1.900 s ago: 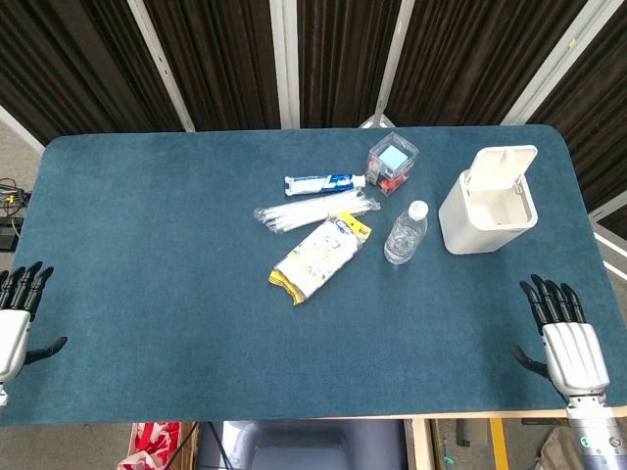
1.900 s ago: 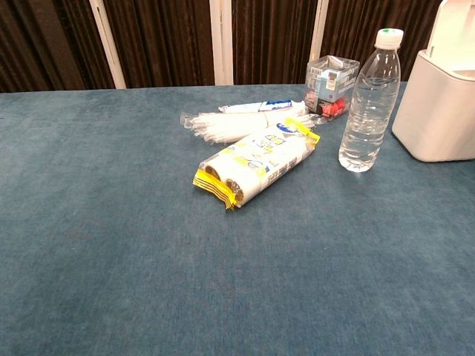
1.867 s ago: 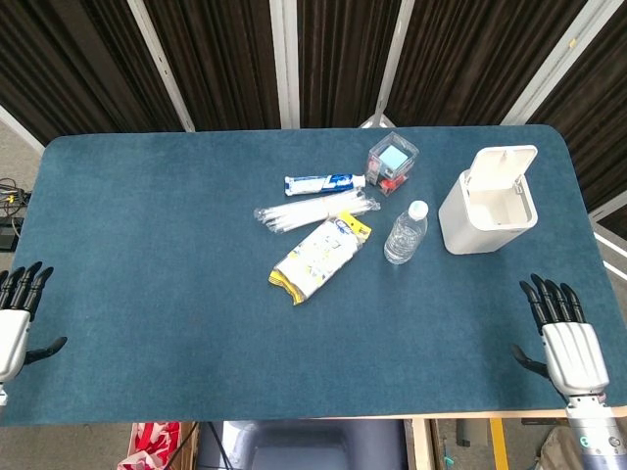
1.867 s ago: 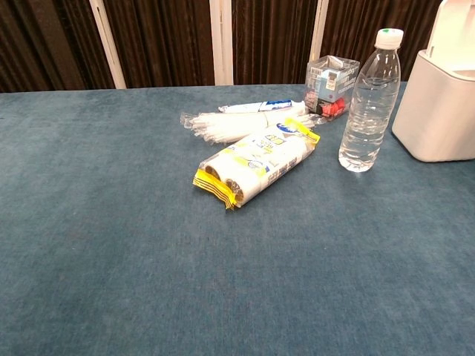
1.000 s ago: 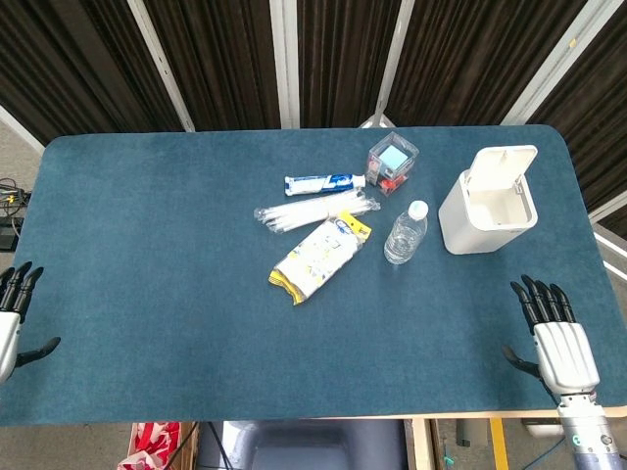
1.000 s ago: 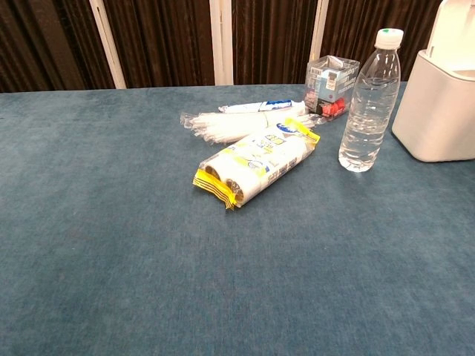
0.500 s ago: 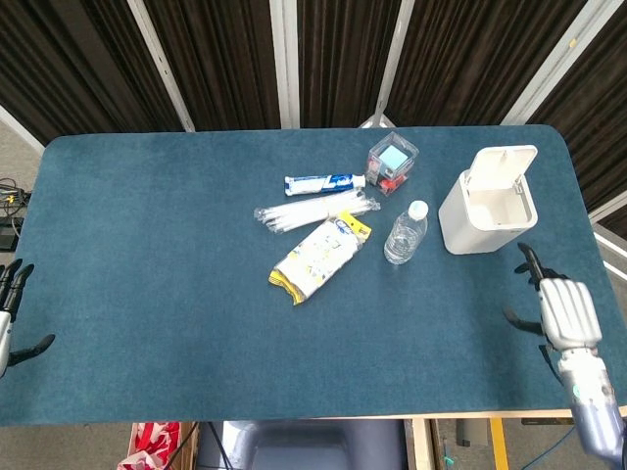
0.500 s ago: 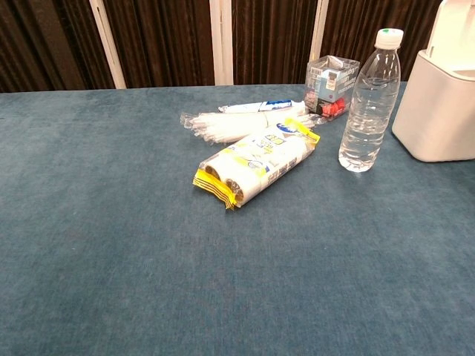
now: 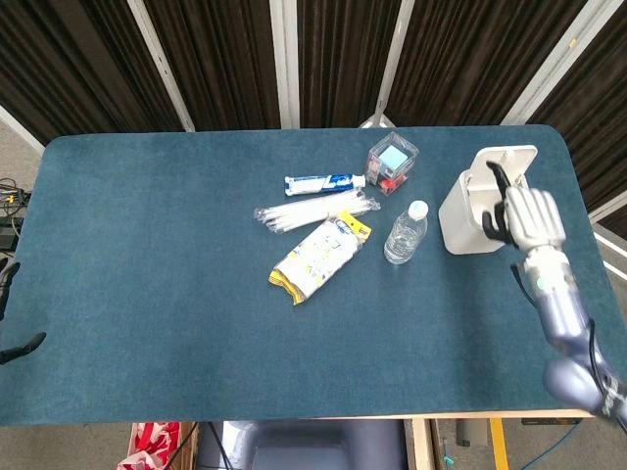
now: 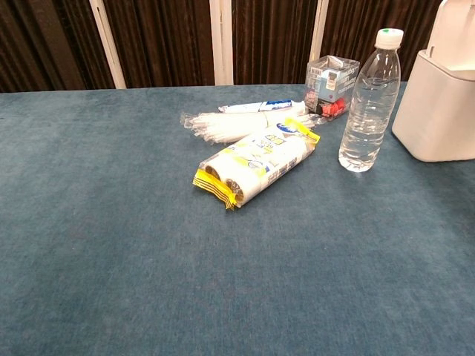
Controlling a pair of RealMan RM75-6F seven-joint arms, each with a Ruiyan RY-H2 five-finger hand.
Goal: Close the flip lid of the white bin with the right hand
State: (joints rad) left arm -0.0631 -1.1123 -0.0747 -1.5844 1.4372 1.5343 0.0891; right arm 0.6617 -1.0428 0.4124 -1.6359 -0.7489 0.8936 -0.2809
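Observation:
The white bin stands at the table's far right, its flip lid standing upright at the back over the open mouth. My right hand hovers over the bin's opening with fingers stretched toward the lid, holding nothing; whether it touches the lid is unclear. In the chest view the bin and its raised lid show at the right edge, with no hand visible. Only the dark fingertips of my left hand show at the left edge, spread and holding nothing.
A water bottle stands just left of the bin. Further left lie a clear box, a toothpaste tube, a clear plastic bundle and a yellow-and-white packet. The table's back edge runs close behind the bin.
My right hand has risen from the table's front right corner and moved forward over the bin. The left hand has slid further out past the left edge. The lid stays upright.

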